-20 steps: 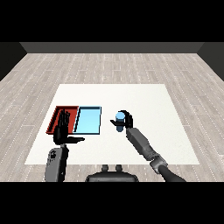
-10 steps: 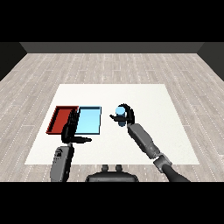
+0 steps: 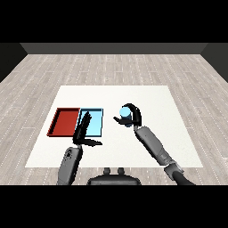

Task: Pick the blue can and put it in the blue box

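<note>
On the white rectangular table (image 3: pixel 178 133), a shallow light blue tray (image 3: pixel 95 122) lies touching a red tray (image 3: pixel 66 121). The left black hand (image 3: pixel 83 129) hovers over the blue tray, fingers straight. The right black hand (image 3: pixel 132 116) curls round the small blue cylindrical can (image 3: pixel 125 113), right of the blue tray. The can looks stiff, light and smooth-sided; mid-wall seems the best hold.
</note>
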Controlling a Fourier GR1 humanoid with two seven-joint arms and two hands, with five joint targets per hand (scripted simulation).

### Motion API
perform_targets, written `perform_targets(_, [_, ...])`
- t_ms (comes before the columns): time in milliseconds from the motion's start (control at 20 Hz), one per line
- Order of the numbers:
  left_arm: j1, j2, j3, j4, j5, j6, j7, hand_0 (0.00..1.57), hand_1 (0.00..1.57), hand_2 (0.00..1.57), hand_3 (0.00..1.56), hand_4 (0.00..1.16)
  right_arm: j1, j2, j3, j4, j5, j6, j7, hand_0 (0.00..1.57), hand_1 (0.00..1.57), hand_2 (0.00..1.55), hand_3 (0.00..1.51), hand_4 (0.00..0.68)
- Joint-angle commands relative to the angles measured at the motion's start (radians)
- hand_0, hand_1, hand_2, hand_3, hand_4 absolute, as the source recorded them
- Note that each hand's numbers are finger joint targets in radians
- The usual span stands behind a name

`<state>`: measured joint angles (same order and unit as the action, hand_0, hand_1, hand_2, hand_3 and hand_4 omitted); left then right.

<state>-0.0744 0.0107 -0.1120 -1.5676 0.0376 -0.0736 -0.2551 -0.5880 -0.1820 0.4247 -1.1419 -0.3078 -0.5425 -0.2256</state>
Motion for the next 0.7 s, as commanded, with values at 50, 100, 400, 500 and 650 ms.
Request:
perform_targets(50, [-0.045,-0.010,-0.060,0.053,0.023,0.029,0.014,0.00,0.00,0.00,0.00,0.00,0.141,-0.027,0.026,-0.206,0.088,-0.024,0.078,1.42,1.42,1.44,1.41,0.622])
perform_targets(100, [-0.049,-0.010,-0.064,0.059,0.025,0.035,0.012,0.00,0.00,0.00,0.00,0.00,0.106,-0.014,-0.001,-0.180,0.120,-0.007,0.098,1.42,1.42,1.44,1.40,0.616])
perform_targets(400, [-0.093,-0.011,-0.174,0.108,0.070,0.143,0.050,0.00,0.00,0.00,0.00,0.00,0.146,-0.005,0.000,-0.268,0.209,0.011,0.144,1.44,1.44,1.45,1.40,0.615])
perform_targets(500, [-0.159,-0.011,-0.200,0.207,0.093,0.171,0.002,0.00,0.00,0.00,0.00,0.00,0.075,-0.015,-0.027,-0.247,0.211,0.057,0.197,1.44,1.44,1.45,1.40,0.611])
perform_targets(650, [-0.094,-0.011,-0.188,0.154,0.099,0.120,0.026,0.00,0.00,0.00,0.00,0.00,0.178,0.009,-0.042,-0.322,0.263,0.090,0.187,1.46,1.46,1.46,1.40,0.608])
